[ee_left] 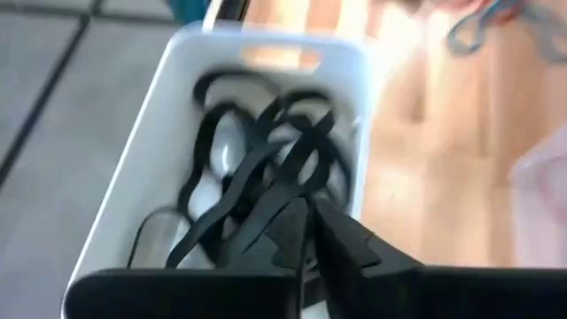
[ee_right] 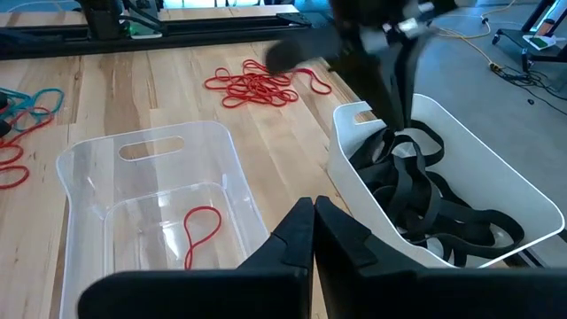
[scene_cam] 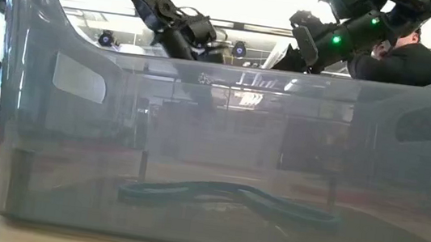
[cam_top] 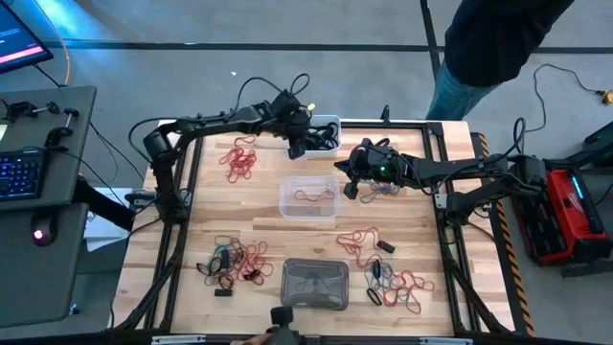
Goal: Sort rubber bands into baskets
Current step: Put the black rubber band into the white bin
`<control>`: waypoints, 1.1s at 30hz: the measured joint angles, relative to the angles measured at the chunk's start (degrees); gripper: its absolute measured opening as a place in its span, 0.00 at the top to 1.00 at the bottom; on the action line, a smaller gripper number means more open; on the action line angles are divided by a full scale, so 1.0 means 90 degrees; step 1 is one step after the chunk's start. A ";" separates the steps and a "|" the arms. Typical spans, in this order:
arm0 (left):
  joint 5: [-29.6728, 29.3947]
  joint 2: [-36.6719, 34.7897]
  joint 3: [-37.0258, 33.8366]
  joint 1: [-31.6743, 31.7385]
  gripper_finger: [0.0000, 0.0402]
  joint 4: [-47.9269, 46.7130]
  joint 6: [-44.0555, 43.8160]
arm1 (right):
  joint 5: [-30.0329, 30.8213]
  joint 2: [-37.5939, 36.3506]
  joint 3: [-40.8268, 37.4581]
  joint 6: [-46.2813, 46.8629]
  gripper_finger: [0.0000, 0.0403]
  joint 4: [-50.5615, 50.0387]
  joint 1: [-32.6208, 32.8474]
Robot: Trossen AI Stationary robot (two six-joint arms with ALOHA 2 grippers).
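Observation:
The white basket (cam_top: 331, 123) stands at the table's far edge, filled with black rubber bands (ee_right: 425, 195). My left gripper (ee_right: 401, 124) hangs shut above that heap, fingers pointing down into the basket (ee_left: 266, 44). The clear basket (cam_top: 285, 197) sits mid-table with one red band (ee_right: 202, 232) on its floor. Nearest the front edge, the grey basket (cam_top: 314, 285) holds a teal band (scene_cam: 223, 195). My right gripper (ee_right: 313, 211) hovers shut above the table between the clear and white baskets, with nothing in it. My left gripper's shut fingertips (ee_left: 307, 211) come from above, right at the top of the black bands (ee_left: 266, 142) in the white basket. I cannot tell whether they touch or hold a band.
Loose bands lie in heaps: red ones at far left (cam_top: 239, 161), mixed ones at near left (cam_top: 235, 264) and near right (cam_top: 397, 283), red ones (cam_top: 362, 240) right of centre, blue and red ones (cam_top: 388, 189) under the right arm. A person (cam_top: 488, 48) stands beyond the far edge.

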 joint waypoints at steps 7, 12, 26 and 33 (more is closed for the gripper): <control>-0.0001 -0.1302 -0.1174 -0.0425 0.98 0.1326 -0.0209 | 0.0000 0.0000 0.0000 0.0000 1.00 0.0013 -0.0002; 0.0020 -0.2190 -0.1812 -0.0773 1.00 0.1404 -0.0317 | -0.0007 0.0000 0.0000 0.0000 1.00 -0.0001 0.0000; 0.0020 -0.3772 -0.2523 -0.1864 1.00 -0.1077 -0.0633 | -0.0026 0.0002 0.0000 0.0000 1.00 -0.0231 -0.0002; 0.0019 -0.3904 -0.2523 -0.2468 1.00 -0.2673 -0.1174 | -0.0028 0.0002 0.0000 0.0000 1.00 -0.0269 -0.0001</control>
